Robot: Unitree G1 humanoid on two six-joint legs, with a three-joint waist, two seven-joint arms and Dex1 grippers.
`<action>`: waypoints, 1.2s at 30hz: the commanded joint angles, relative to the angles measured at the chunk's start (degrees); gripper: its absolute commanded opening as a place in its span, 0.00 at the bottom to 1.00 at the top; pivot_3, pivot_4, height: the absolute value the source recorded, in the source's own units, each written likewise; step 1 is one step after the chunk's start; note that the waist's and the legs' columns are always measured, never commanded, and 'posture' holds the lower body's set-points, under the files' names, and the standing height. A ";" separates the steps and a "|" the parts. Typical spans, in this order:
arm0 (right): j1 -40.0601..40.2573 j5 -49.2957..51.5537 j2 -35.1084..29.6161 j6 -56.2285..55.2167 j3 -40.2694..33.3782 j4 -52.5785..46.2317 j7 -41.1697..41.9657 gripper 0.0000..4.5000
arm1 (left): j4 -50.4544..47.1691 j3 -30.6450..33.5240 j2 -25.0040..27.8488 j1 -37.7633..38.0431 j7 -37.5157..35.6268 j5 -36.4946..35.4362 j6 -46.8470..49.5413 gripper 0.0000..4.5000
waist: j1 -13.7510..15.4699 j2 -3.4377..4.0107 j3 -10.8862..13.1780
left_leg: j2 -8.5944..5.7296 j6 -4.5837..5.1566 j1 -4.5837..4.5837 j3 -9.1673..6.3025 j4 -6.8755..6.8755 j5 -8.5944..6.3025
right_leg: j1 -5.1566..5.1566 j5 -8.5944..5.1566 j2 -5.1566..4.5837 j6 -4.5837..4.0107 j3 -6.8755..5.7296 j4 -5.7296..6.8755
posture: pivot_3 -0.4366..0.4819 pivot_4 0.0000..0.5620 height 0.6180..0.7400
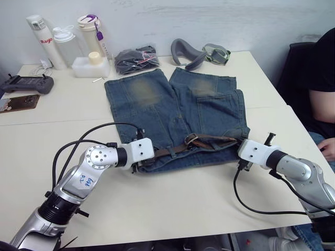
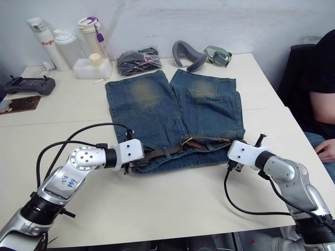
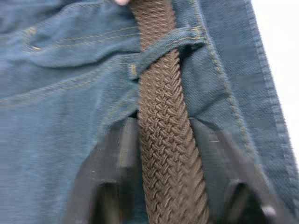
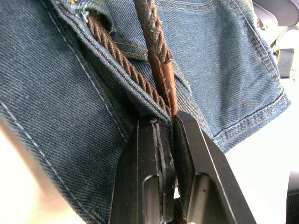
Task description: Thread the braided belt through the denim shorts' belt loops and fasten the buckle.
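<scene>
The denim shorts (image 1: 172, 104) lie flat on the white table, waistband toward me. The braided belt (image 1: 209, 141) runs along the waistband, and its silver buckle (image 1: 190, 138) rests near the middle. My left gripper (image 1: 136, 166) sits at the waistband's left end. In the left wrist view its fingers (image 3: 126, 140) press on both edges of the brown belt (image 3: 163, 140), which passes under a belt loop (image 3: 163, 46) just beyond them. My right gripper (image 1: 240, 144) is at the waistband's right end, shut on the belt's tan tip (image 4: 166, 79) beside the denim edge.
Bottles (image 1: 44, 39) and a white container (image 1: 90, 65) stand at the back left, beside a dark bundle in a clear bag (image 1: 135, 58). A grey curved object (image 1: 188, 52) lies behind the shorts. A controller (image 1: 26, 83) sits far left. A person (image 1: 319, 78) sits at the right edge.
</scene>
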 commanded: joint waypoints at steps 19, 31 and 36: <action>5.37 0.02 -2.37 2.83 -4.93 -0.28 -0.55 0.00 | -0.03 14.12 6.66 15.88 8.09 5.36 1.01 0.03 | -0.09 0.00 0.00 | 0.01 0.00 0.13 0.01 -0.09 0.00 | 0.07 0.00 0.00 -0.01 0.02 -0.02 | 0.48 0.27 1.00; 6.00 -0.92 -1.34 2.95 -4.53 -3.01 -2.98 0.00 | 3.46 19.64 2.62 18.97 11.75 -0.75 4.33 0.03 | -0.12 0.01 -0.01 | 0.02 -0.05 0.20 0.01 -0.13 0.03 | 0.10 0.03 0.00 -0.05 0.01 0.00 | 0.48 0.27 1.00; 4.98 -1.38 0.11 -0.80 -1.02 -4.88 -2.63 0.00 | 0.15 16.28 0.84 17.00 7.30 -5.21 -0.15 0.03 | -0.05 0.01 -0.01 | 0.02 -0.07 0.22 0.01 -0.14 0.05 | 0.11 0.03 0.00 -0.06 0.01 0.02 | 0.48 0.27 1.00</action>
